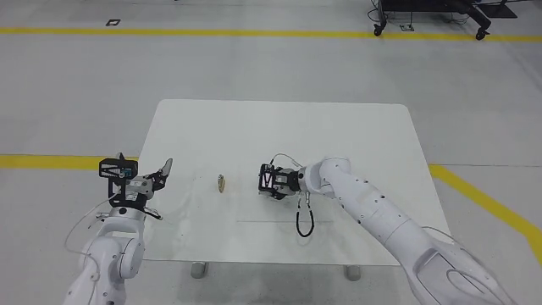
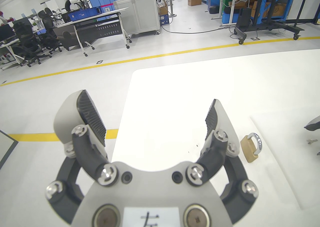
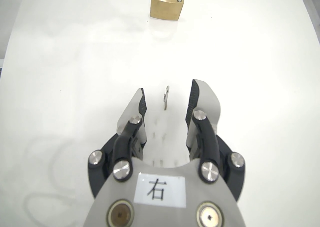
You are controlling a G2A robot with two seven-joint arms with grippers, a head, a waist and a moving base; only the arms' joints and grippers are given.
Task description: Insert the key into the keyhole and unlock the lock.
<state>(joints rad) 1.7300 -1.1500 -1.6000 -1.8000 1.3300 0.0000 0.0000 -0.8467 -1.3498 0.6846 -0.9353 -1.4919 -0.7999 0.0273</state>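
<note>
Key pick-up step: right gripper (image 3: 168, 89) half open and empty, fingers flanking the key (image 3: 166, 97) on the table (image 1: 279, 135), shut padlock (image 3: 167, 6) farther ahead, left gripper (image 2: 148, 99) wide open, empty; next move likely needs a square, firm pinch.

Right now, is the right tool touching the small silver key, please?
Apart. Right wrist view: bare table between the key and both pads of the right tool.
</note>
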